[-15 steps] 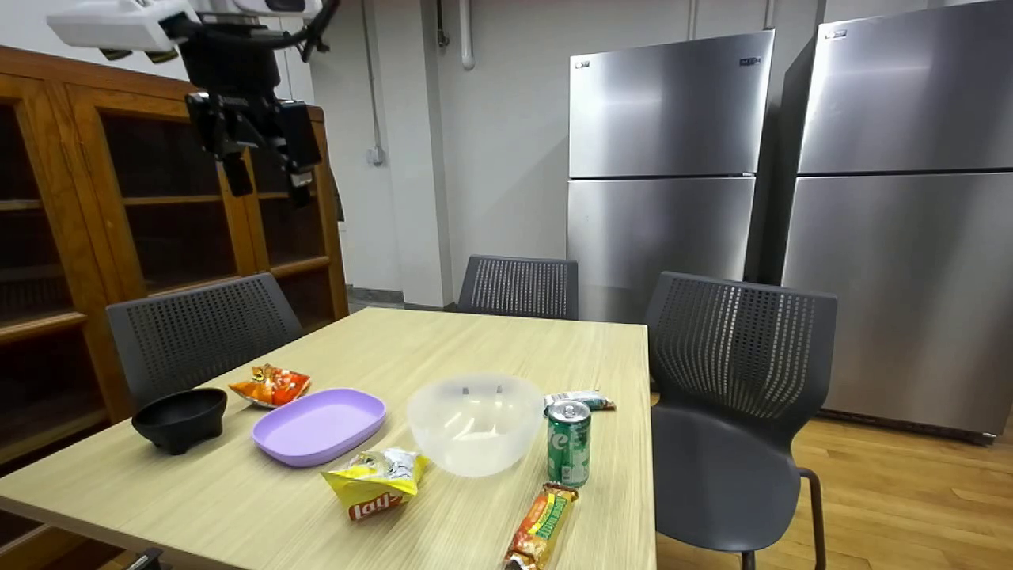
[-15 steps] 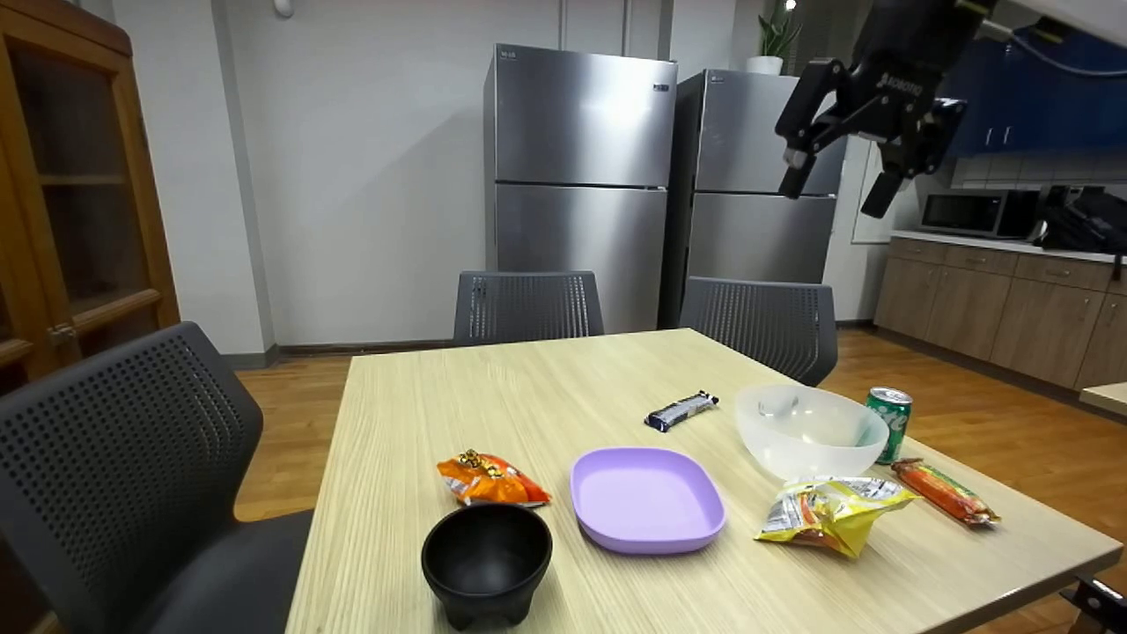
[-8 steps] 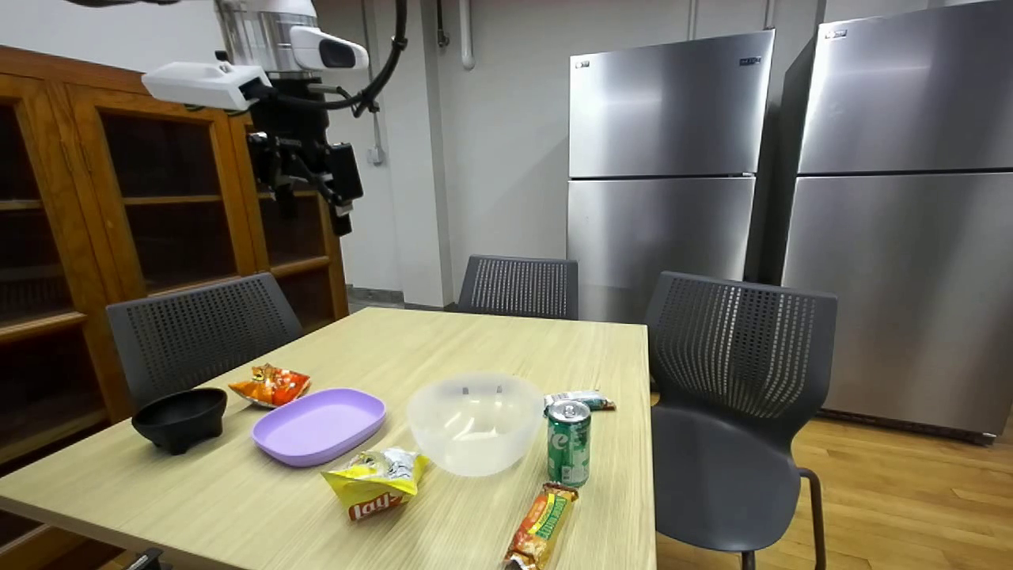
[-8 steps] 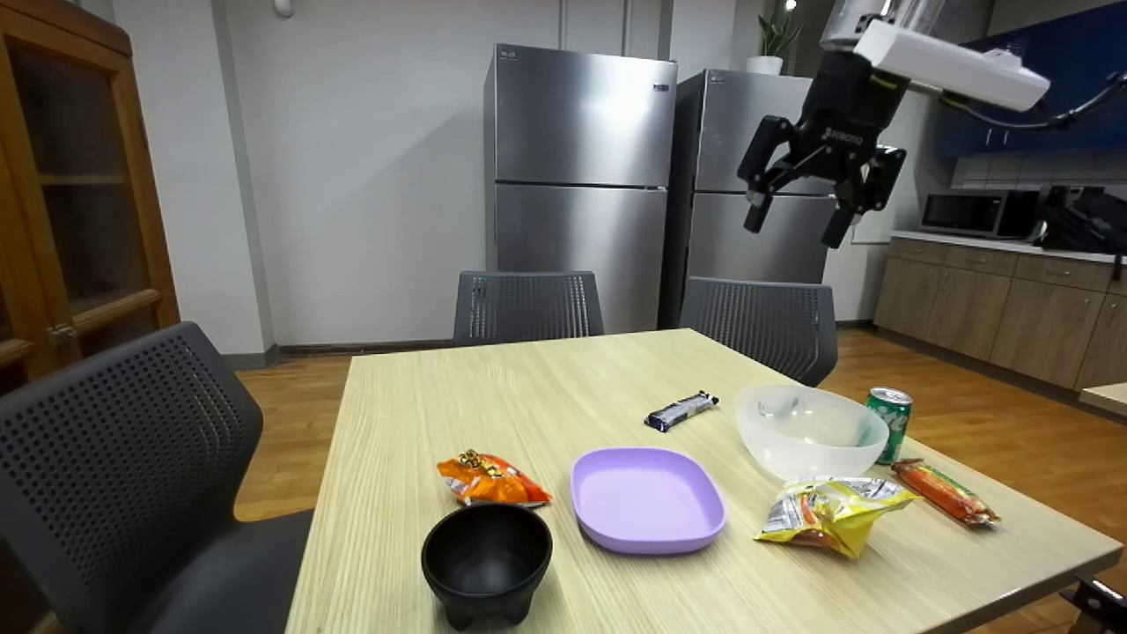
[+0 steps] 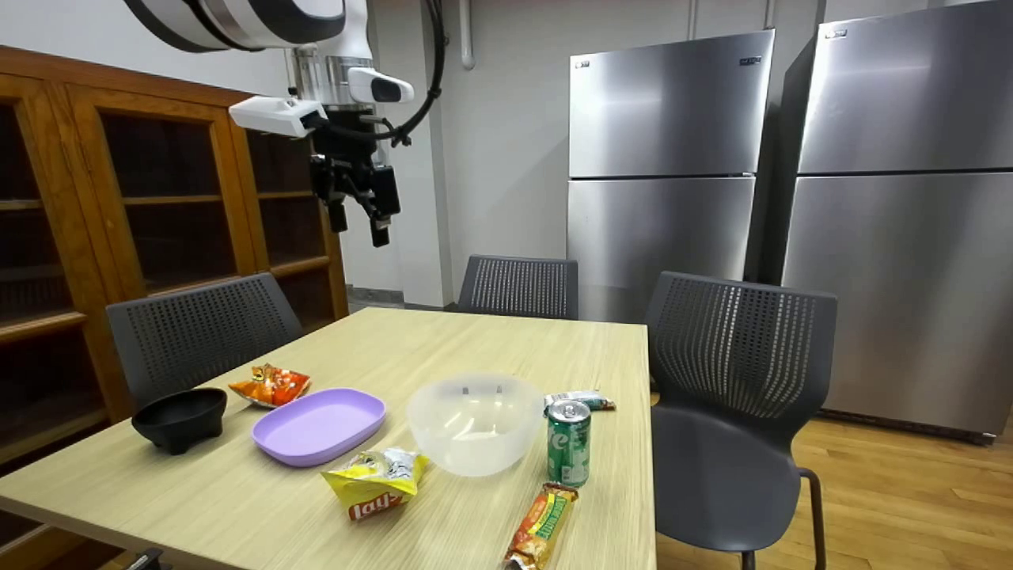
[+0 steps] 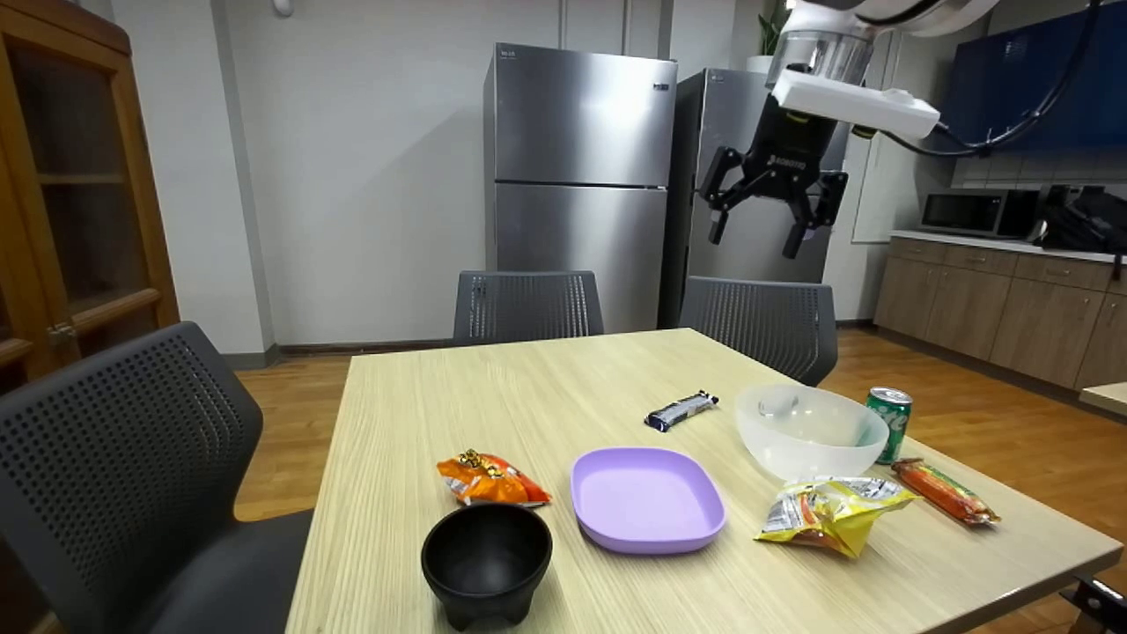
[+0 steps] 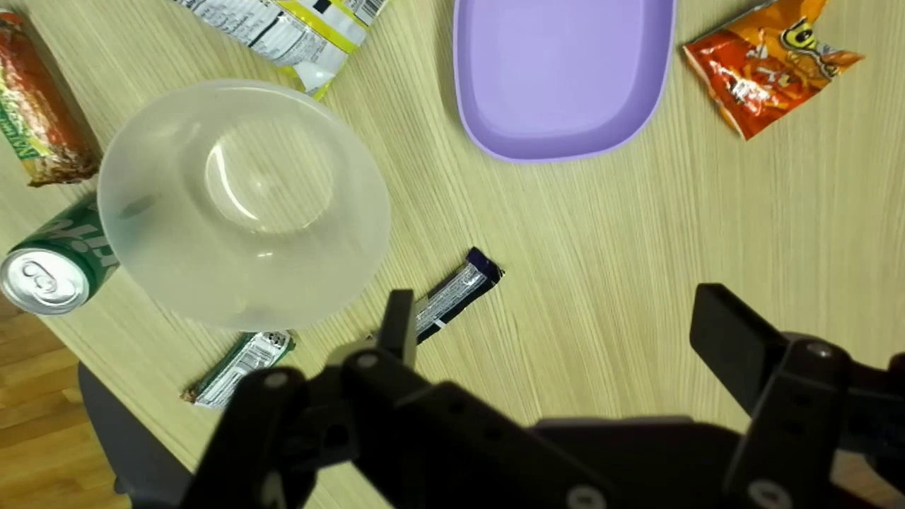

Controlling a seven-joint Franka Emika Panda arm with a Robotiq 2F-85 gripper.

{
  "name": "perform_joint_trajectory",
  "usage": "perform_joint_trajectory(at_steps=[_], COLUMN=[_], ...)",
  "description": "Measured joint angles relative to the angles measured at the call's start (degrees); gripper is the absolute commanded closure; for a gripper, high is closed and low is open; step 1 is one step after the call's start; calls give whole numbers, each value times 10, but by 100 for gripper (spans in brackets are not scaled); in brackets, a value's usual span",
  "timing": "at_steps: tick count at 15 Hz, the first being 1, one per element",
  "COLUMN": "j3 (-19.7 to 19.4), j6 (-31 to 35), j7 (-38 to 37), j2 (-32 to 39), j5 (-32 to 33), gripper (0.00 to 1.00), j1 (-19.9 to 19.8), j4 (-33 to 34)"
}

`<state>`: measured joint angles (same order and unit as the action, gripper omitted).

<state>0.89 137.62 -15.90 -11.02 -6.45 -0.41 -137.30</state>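
Note:
My gripper [image 5: 360, 226] hangs high above the table, open, with nothing between its fingers; it also shows in an exterior view [image 6: 756, 236] and in the wrist view [image 7: 555, 318]. Beneath it in the wrist view, a dark blue wrapped bar [image 7: 459, 293] lies partly hidden behind the left finger; it also shows in an exterior view [image 6: 681, 410]. A translucent bowl [image 7: 244, 205] stands left of it. A green wrapped bar [image 7: 244, 367] lies below the bowl. A purple plate [image 7: 565, 145] is at the top, with an orange snack bag [image 7: 763, 67] to its right.
On the wooden table [image 6: 528, 387] also stand a black bowl [image 6: 486, 563], a yellow chip bag [image 6: 832, 515], a green can [image 5: 568, 443] and an orange-red wrapped bar [image 5: 542, 526]. Dark chairs [image 5: 740, 356] surround the table. Refrigerators [image 5: 665, 119] stand behind.
The arm and gripper have moved lower and farther in over the table, rightward in an exterior view and leftward in an exterior view. The fingers stay open. The table objects have not moved.

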Motion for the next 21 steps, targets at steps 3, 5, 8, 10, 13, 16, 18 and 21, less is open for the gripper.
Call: perform_joint_trajectory(at_steps=[3, 5, 8, 10, 13, 16, 18, 21], j3=[0, -2, -8, -11, -12, -13, -13, -14], j6=[0, 0, -2, -6, -8, -10, -10, -7], j7=[-38, -51, -54, -54, -54, -54, -54, -54], j2=[48, 77, 118, 137, 144, 144, 144, 147], j5=[8, 9, 9, 9, 9, 9, 9, 8], gripper=[0, 0, 0, 0, 0, 0, 0, 0], j1=[-2, -2, -2, -2, -2, -2, -2, -2], j4=[45, 72, 110, 127, 135, 136, 137, 137])
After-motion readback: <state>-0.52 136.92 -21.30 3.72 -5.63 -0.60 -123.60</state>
